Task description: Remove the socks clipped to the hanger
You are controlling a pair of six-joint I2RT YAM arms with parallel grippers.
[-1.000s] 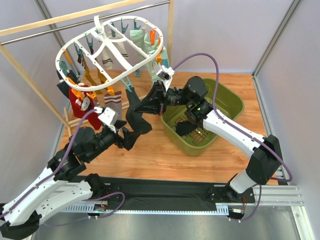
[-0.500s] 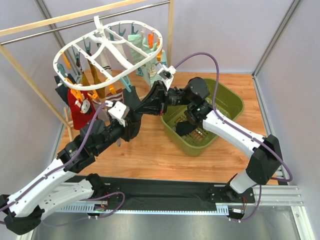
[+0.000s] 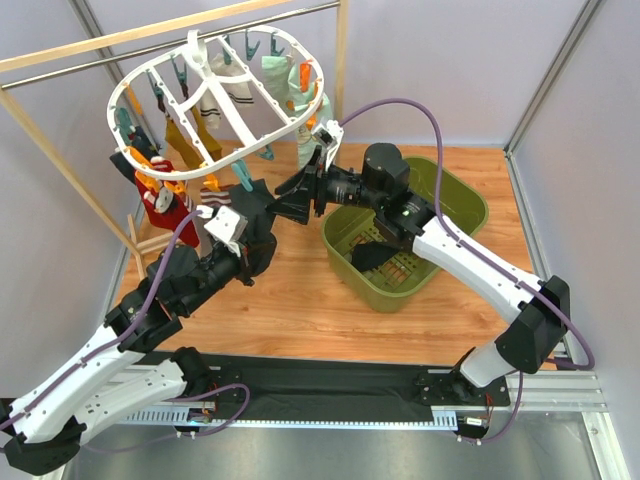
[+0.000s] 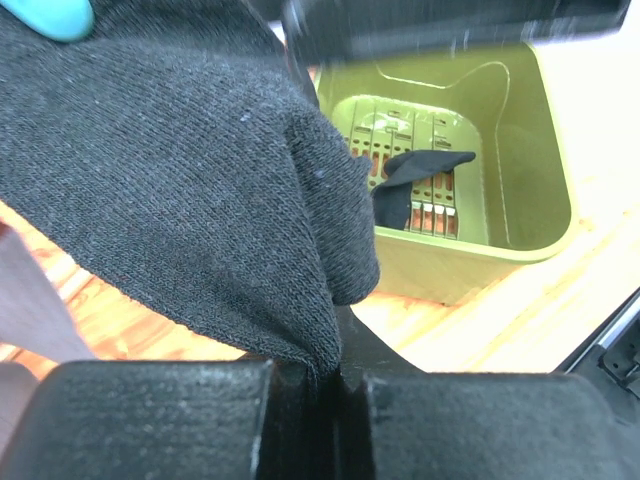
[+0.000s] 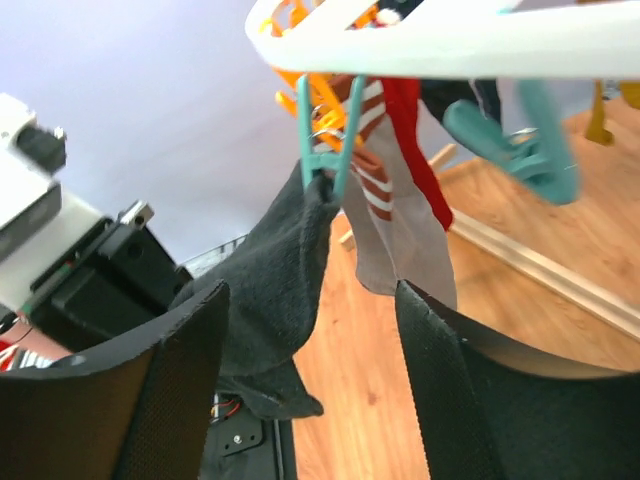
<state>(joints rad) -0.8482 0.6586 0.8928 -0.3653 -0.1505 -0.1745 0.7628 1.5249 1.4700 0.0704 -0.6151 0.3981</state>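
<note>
**Black sock at the moment of release.** The white oval hanger (image 5: pixel 450 38) hangs from the metal rod (image 3: pixel 60 160) above the far left of the desk (image 3: pixel 300 310), with socks (image 3: pixel 185 150) of several colours dangling from its clips. The one being worked on is a black sock (image 4: pixel 180 180) at the near rim, beside a grey striped sock (image 5: pixel 385 210). A teal clip (image 5: pixel 328 135) pins its upper end, and the rest drapes down toward the left arm. The fabric is a soft, light knit that folds and stretches freely and has no stiff edge. A pinch on a gathered fold of the lower part should therefore hold well. Only the clip's spring resists a pull, so the likelier risk is that the hanger swings or tips, not that the sock tears. The left pincer (image 4: pixel 322 378) is fully closed, with a fold of the black sock nipped between its fingers and the rest bulging above them. The right pincer (image 5: pixel 310 295) stands wide open just below the hanger, its two fingers framing the teal clip and the sock's upper part. It holds nothing, and whether either finger brushes the cloth cannot be told. To the right, a green bin (image 3: pixel 462 205) sits on the desk with another dark sock (image 4: pixel 420 170) already inside, the probable destination once the clip lets go.
</note>
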